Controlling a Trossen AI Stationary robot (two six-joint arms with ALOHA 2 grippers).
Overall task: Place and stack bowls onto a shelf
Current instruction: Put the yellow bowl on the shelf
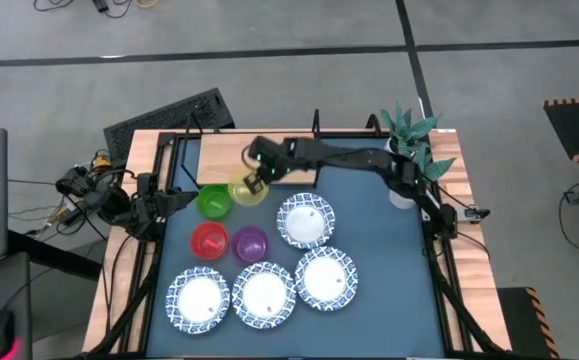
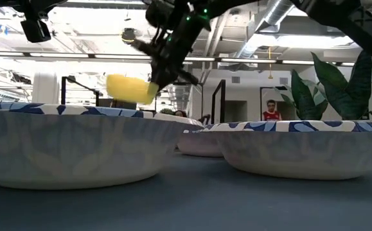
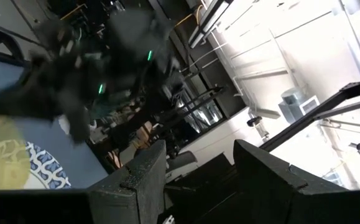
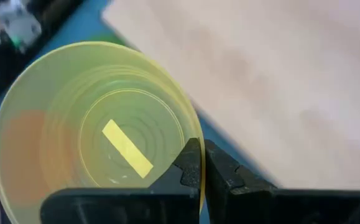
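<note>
My right gripper reaches across to the table's far left and is shut on the yellow-green bowl. The bowl hangs in the air in the low view, beside the green bowl and near the edge of the wooden shelf board. The red bowl and the purple bowl stand on the blue table. Several white bowls with blue rims stand nearer the front. My left gripper is open and empty at the table's left edge. My right gripper pinches the yellow-green bowl's rim, one finger inside the bowl and one outside. The fingers come from above, slanting down. The bowl is lifted clear of the table and tilted, with its opening facing the wrist camera.
A potted plant in a white pot stands at the table's far right. The shelf's black wire posts rise at the far edge. A person stands in the room beyond. The wooden board lies bare beside the held bowl.
</note>
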